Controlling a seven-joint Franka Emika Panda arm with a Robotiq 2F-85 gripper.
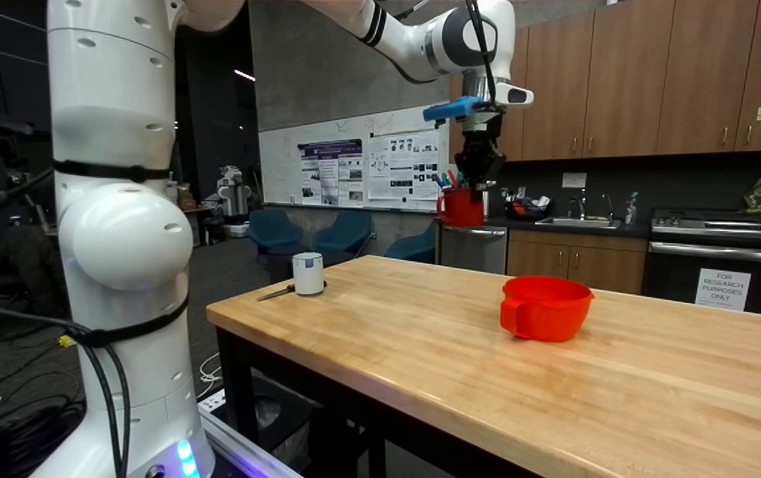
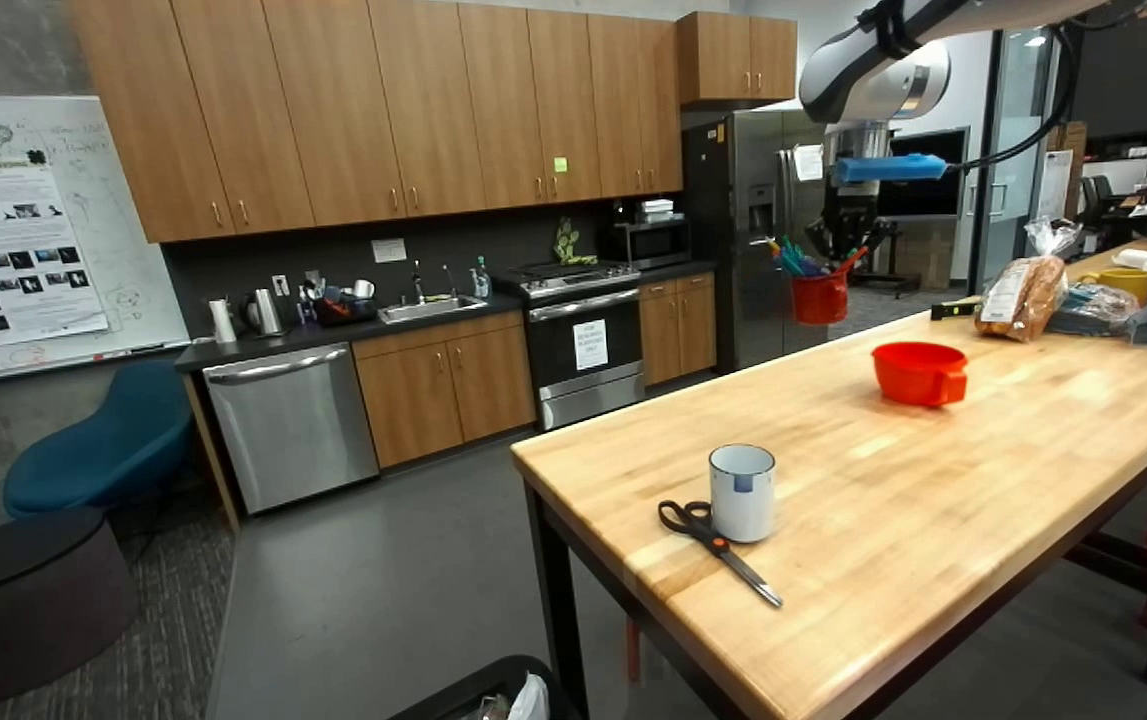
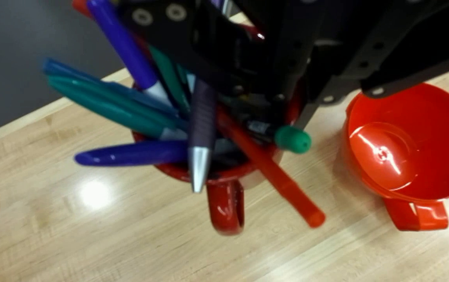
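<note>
Here, the red mug (image 1: pixel 465 208) of pens (image 3: pixel 130 153) hangs just below the jaws, which are closed tightly on it.

Glossy deep-red ceramic-looking mug (image 1: pixel 463 209), smooth red plastic pen (image 3: pixel 273 174), matt dark grey metal-tipped pen (image 3: pixel 201 123), shiny bright-red plastic handled bowl (image 1: pixel 553 320), smooth pale wooden tabletop (image 1: pixel 387 332) with a sheen, metal-bladed black-handled scissors (image 2: pixel 720 545), brushed-steel dishwasher (image 2: pixel 293 435), white paper sign (image 2: pixel 590 344)

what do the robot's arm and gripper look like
The arm is glossy white with rounded joints and black straps around its lower part. Black cables run along it, and blue lights shine at its base. A bright blue piece sits above the black, angular gripper, which has silver-coloured fasteners
</note>
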